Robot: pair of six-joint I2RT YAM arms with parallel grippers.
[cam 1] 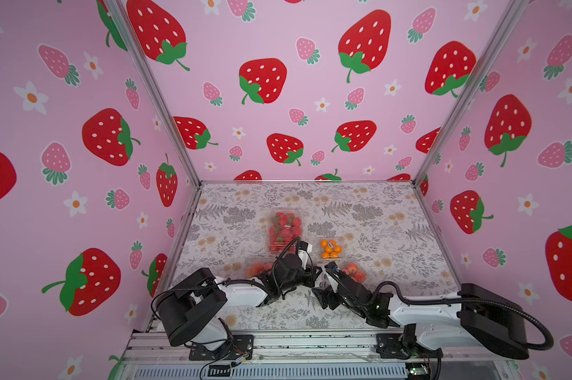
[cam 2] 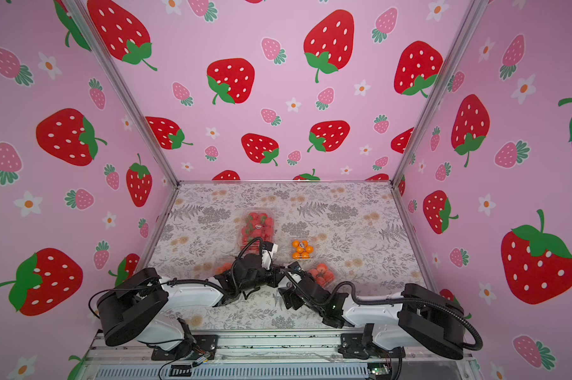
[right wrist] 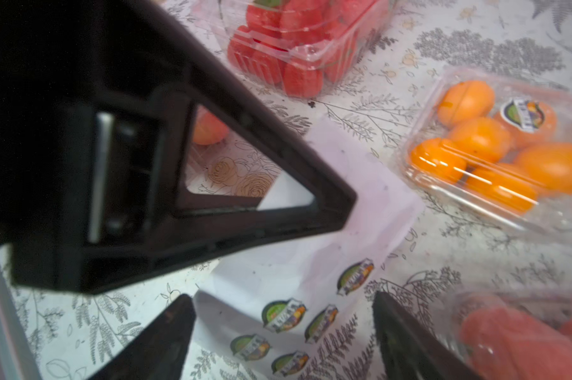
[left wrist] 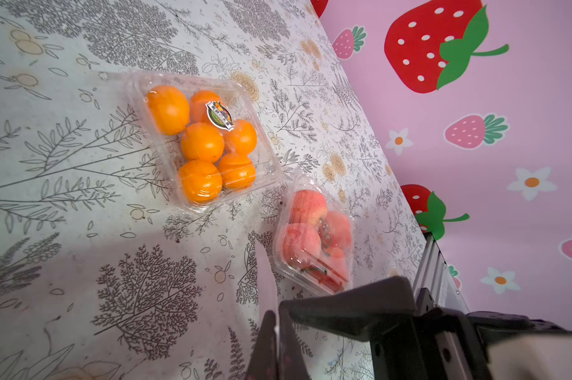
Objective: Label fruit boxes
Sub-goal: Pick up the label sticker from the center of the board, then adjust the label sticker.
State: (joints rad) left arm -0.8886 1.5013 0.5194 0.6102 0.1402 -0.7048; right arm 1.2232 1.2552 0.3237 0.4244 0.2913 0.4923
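Four clear fruit boxes stand on the floral table. The strawberry box (cam 1: 285,228) is farthest back and has a round sticker on its lid. The small orange box (left wrist: 202,141) also has a sticker (left wrist: 219,114). The small box of peach-pink fruit (left wrist: 314,237) sits beside it. The large peach-pink box (cam 1: 256,268) is half hidden behind my left arm. My left gripper (left wrist: 278,320) is shut on the edge of the white sticker sheet (right wrist: 311,263). My right gripper (right wrist: 281,297) is open, its fingers either side of the sheet's stickers and touching nothing.
Both grippers meet closely at the table's front middle, between the two peach-pink boxes. Pink strawberry-print walls with aluminium posts (cam 1: 442,158) close in the table on three sides. A metal rail (cam 1: 311,342) runs along the front edge.
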